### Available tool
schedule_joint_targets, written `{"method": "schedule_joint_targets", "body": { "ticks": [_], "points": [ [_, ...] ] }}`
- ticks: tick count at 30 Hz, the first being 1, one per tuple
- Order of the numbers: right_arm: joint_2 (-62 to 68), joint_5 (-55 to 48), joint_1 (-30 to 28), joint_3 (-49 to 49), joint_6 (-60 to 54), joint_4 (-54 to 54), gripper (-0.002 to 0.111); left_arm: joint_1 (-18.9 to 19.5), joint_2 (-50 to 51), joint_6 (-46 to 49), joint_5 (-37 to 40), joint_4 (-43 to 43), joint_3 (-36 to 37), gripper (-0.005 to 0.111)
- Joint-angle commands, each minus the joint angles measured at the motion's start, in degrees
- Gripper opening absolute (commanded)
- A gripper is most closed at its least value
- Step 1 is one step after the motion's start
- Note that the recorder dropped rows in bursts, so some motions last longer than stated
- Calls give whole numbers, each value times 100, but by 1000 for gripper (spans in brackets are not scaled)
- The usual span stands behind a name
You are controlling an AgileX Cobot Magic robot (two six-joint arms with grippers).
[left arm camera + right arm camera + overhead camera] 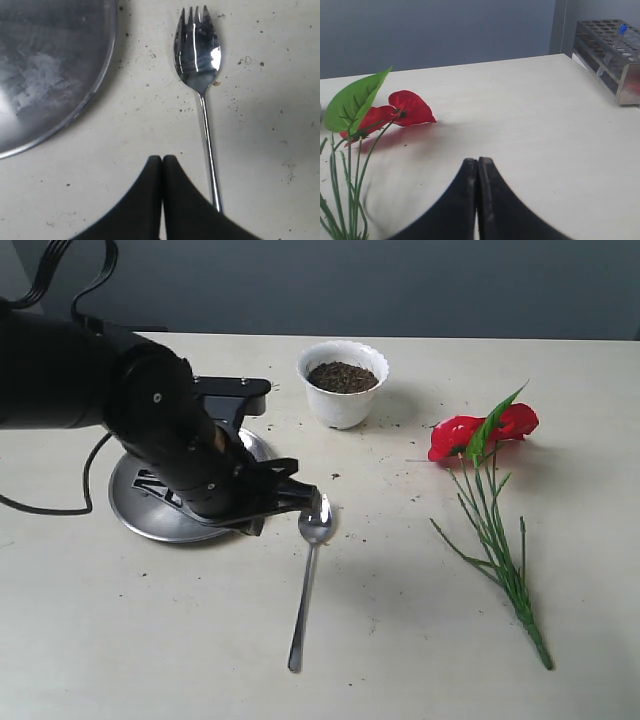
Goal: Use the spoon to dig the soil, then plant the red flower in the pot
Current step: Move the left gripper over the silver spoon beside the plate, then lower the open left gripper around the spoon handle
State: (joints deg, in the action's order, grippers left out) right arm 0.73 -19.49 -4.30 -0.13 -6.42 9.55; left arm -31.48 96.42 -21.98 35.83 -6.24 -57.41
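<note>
The steel spoon (308,580) lies flat on the table with its tined bowl pointing away; it shows close up as the spoon (200,75) in the left wrist view. My left gripper (162,159) hovers just beside its handle, shut and holding nothing; in the exterior view the left gripper (305,498) sits by the spoon's bowl. The white scalloped pot (343,383) stands at the back, filled with dark soil (342,377). The red flower (485,435) lies on the table to the right, stems trailing forward. My right gripper (478,161) is shut and empty, near the red flower (395,112).
A round steel plate (160,502) lies under the left arm, seen as the plate (50,70) beside the spoon. Dark soil crumbs speckle the table around the pot and spoon. A metal test-tube rack (612,52) stands at the far right table edge.
</note>
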Motion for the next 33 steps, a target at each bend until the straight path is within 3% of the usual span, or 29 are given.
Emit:
{"method": "schedule_joint_targets", "body": {
  "ticks": [1, 14, 21, 29, 33],
  "points": [
    [-21, 28, -24, 13, -3, 4, -1, -32, 311, -38, 639, -74, -459, 1],
    [-21, 28, -24, 13, -3, 4, -1, -239, 1277, 30, 1280, -694, -1379, 1],
    [-21, 28, -24, 13, -3, 4, -1, -461, 1814, -29, 1445, -661, -1808, 1],
    [-21, 28, -24, 13, -3, 4, -1, -473, 2246, -373, 2330, -265, -2669, 1],
    [-21, 28, -24, 13, -3, 4, -1, -506, 2291, -359, 2237, -195, -2761, 2]
  ]
}}
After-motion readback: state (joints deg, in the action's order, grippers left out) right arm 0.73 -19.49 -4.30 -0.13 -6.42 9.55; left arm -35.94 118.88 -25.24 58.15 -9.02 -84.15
